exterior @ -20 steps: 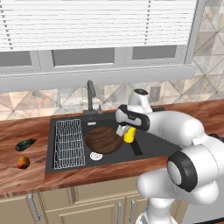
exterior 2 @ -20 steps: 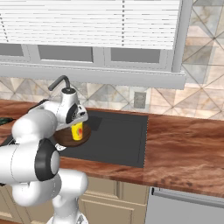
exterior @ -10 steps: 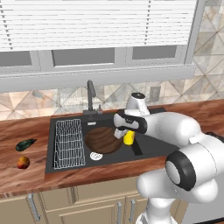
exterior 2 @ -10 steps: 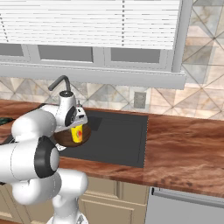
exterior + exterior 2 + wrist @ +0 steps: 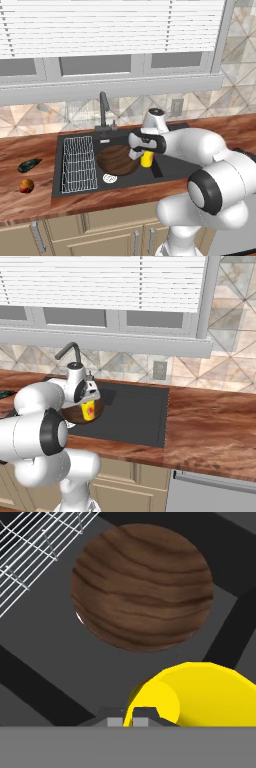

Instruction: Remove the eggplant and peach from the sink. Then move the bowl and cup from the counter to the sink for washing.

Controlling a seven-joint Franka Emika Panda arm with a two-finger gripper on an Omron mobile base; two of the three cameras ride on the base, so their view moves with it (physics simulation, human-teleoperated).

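1. Sink (image 5: pixel 170 167), black and the biggest thing here, lies directly below the pincer; its flat drainboard stretches off to the pincer's right.
2. Wire rack (image 5: pixel 79 162) sits in the sink's far left part, well apart from the pincer, past the bowl.
3. Bowl (image 5: pixel 118 159), brown wood-grain, rests in the basin just to the left of the pincer and lower; in the hand view (image 5: pixel 141 587) it lies ahead of the fingertips, rim close to the rack.
4. Faucet (image 5: pixel 103 112) rises behind the basin, to the rear left of the pincer.
5. Pincer (image 5: pixel 143 154) hangs over the basin with its jaws drawn together on the cup's rim.
6. Cup (image 5: pixel 147 159), yellow, hangs clamped in the pincer, beside the bowl's right edge; the right base view shows a red mark on its side (image 5: pixel 88 410).
7. Eggplant (image 5: pixel 29 165) lies on the wooden counter far to the pincer's left, beyond the sink.
8. Peach (image 5: pixel 26 186) sits near the eggplant, toward the counter's front edge, likewise far left of the pincer.
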